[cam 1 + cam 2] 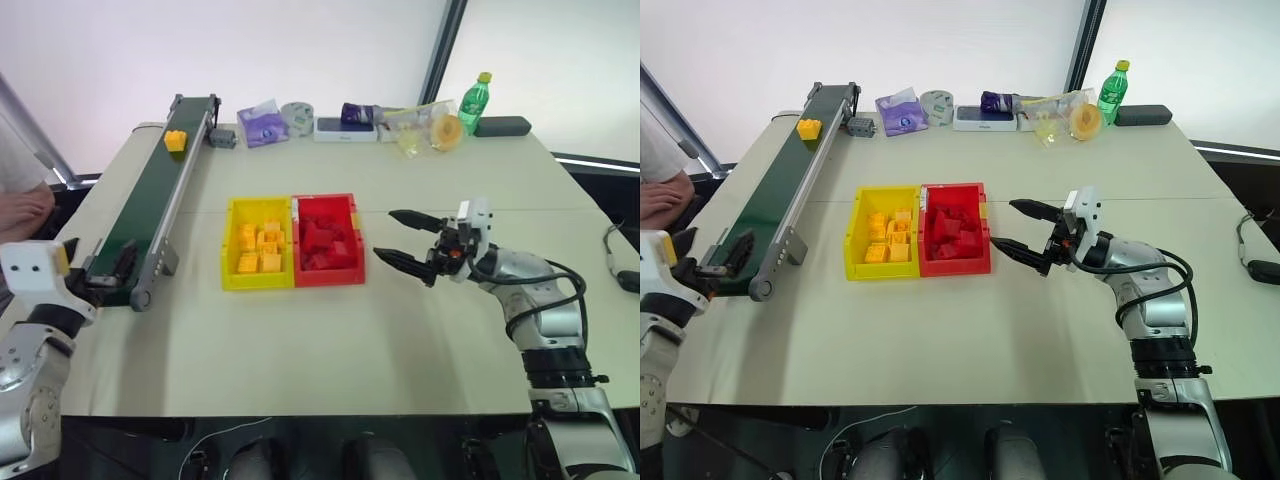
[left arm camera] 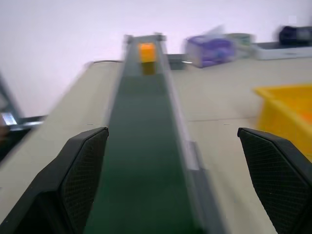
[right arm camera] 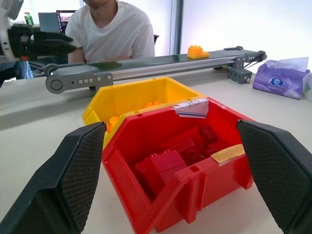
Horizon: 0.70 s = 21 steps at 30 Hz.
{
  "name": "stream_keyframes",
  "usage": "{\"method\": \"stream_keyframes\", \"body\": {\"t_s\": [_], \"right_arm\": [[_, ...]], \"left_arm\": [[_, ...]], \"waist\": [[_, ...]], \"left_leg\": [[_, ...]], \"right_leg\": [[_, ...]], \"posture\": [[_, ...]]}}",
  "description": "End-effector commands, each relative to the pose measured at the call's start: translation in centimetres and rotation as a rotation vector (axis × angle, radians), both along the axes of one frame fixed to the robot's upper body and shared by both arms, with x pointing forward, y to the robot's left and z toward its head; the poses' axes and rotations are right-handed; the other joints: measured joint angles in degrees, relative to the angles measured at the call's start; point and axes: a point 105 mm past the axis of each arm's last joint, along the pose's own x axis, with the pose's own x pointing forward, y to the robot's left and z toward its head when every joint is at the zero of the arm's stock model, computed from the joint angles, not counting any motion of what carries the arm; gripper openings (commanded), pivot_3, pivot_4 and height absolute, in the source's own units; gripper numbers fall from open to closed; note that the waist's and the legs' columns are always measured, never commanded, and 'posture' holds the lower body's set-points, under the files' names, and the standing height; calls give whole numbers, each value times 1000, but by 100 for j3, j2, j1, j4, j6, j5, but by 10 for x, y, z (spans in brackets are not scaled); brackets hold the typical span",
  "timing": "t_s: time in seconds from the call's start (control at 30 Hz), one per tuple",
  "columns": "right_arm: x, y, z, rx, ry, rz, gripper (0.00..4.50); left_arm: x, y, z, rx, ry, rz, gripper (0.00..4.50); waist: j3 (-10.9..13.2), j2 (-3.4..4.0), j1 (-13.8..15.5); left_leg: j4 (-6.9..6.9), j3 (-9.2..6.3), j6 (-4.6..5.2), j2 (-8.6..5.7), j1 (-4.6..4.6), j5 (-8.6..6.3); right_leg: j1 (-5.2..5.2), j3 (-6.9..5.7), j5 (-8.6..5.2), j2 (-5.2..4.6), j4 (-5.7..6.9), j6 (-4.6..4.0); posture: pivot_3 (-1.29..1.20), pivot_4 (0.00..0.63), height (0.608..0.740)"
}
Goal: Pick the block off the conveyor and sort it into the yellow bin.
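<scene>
Yellow-orange plastic toy block: sits on the far end of the long dark green conveyor belt in its grey metal frame, well apart from both my grippers. My left gripper hovers at the near end of the belt, pointing along it, black fingers spread wide and holding nothing. My right gripper hangs level above the pale beige tabletop, aimed at the red rectangular plastic bin, jaws likewise released and empty. Bright yellow low-walled plastic bin: touches the red bin's left side and holds several yellow bricks; the red bin holds red bricks. Along the table's far edge: a purple tissue pack, a green plastic bottle, a dark case. A person in a white shirt sits beyond the conveyor.
</scene>
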Motion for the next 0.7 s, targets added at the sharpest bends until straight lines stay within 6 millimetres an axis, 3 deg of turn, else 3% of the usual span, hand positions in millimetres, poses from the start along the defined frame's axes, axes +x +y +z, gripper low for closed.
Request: {"method": "stream_keyframes", "body": {"t_s": [0.03,0.27,0.4,0.47,0.6,0.7], "right_arm": [[-2,3,14,4,-68,7,4435],[-2,0,14,1,-76,-12,4435],[-4,4,14,2,-77,0,4435],[-6,8,14,-1,-77,18,4435],[-14,23,17,-15,-81,89,4435],[-15,28,23,-11,-89,101,4435]], "left_arm": [[-5,-13,17,36,-65,-107,4500],[-4,-5,10,17,-44,-75,4500],[5,35,17,62,-84,217,4500],[9,42,17,85,-80,269,4500],[18,68,2,20,40,416,4500],[21,63,7,-39,27,385,4500]], "waist": [[0,0,6],[0,0,-2],[0,0,10],[0,0,5],[0,0,3],[0,0,-1]], "left_leg": [[0,0,0,0,0,0],[0,-2,0,0,0,0],[0,-3,0,0,0,0],[1,-6,1,-1,0,0],[-1,-5,1,0,0,-1],[-1,-4,1,0,0,-1]], "right_leg": [[0,0,0,0,0,0],[0,1,0,-1,0,-1],[1,1,0,-1,0,-1],[2,0,0,-1,0,-1],[1,0,0,-1,-1,0],[1,0,0,-1,-1,0]], "posture": [[0,150,740],[0,150,740],[0,150,740],[0,150,740],[0,150,740],[0,150,740]]}}
